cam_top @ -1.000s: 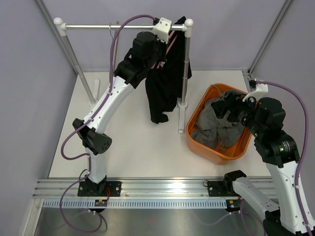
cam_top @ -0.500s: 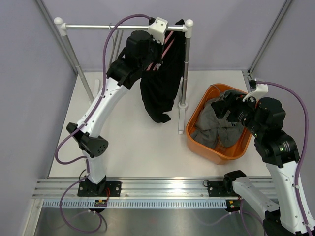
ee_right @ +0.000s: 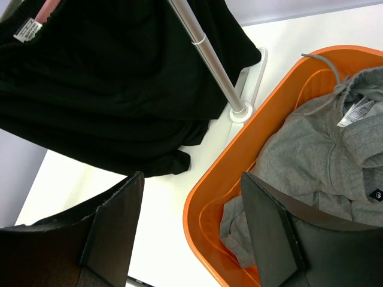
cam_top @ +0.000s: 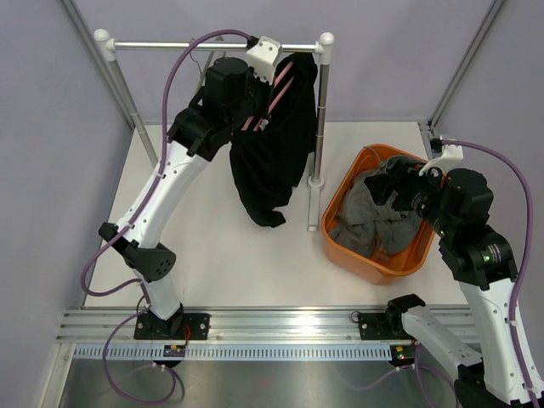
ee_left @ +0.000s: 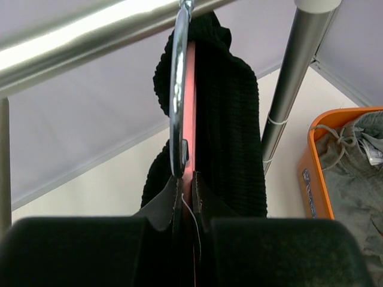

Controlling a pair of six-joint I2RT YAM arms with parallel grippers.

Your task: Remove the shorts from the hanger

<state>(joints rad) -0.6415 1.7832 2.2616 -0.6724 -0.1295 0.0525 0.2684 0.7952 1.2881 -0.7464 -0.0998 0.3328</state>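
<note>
The left pincer (ee_left: 187, 219) is shut tight on the pink hanger (ee_left: 190, 119). The black shorts (cam_top: 272, 161) hang over it, under the rail (cam_top: 170, 44). The right pincer (ee_right: 191, 179) is wide open and empty. A hard pull could pop the hook off. The arm has dragged the shorts left since before.

Orange basket (cam_top: 374, 265) sits on right side of table (cam_top: 238, 263), w/ grey hoodie (cam_top: 374, 217) crumpled inside; drawstring + label visible. Metal rack at far end: horiz. rail (cam_top: 153, 44) btwn white corner caps, right post (cam_top: 321, 110) just left of basket. Lilac walls (cam_top: 42, 170) all round.
</note>
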